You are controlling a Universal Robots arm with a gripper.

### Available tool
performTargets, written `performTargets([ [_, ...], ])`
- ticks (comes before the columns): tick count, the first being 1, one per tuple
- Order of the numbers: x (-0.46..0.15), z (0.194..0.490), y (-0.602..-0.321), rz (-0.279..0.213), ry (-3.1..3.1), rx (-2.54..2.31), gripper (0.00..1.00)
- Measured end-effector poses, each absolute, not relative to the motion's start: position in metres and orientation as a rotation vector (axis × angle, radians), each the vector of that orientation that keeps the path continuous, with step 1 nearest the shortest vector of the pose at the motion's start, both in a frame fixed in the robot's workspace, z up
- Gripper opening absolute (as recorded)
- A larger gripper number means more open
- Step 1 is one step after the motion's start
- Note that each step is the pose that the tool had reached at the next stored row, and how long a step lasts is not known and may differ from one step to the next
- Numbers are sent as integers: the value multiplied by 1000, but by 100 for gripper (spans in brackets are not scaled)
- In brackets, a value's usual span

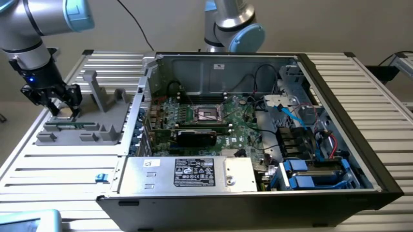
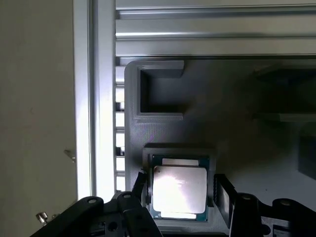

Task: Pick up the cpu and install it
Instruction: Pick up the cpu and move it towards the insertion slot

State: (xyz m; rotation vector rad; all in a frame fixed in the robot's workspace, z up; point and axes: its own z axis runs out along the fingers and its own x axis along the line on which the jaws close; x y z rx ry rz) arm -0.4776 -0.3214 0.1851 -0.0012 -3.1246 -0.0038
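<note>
cpu (image 2: 178, 192) is seen lying flat in a pocket of the grey holder (image 1: 96, 137), straddled by the gripper (image 1: 63, 112), whose jaws are parted. Holder uprights (image 1: 90, 89) are placed at 1 o'clock of the gripper, the computer case (image 1: 213, 72) at 3 o'clock.

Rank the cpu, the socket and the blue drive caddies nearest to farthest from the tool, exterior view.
1. cpu: in the grey holder under the tool.
2. socket: mid-motherboard, inside the case.
3. blue drive caddies: case corner, exterior view's right.
</note>
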Motion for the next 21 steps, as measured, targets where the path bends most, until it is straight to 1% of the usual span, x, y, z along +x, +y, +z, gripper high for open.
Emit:
performTargets([
  [20, -477, 185, -321, -4, -3116, -21, 65],
  [21, -477, 185, -321, -4, -3116, -22, 63],
])
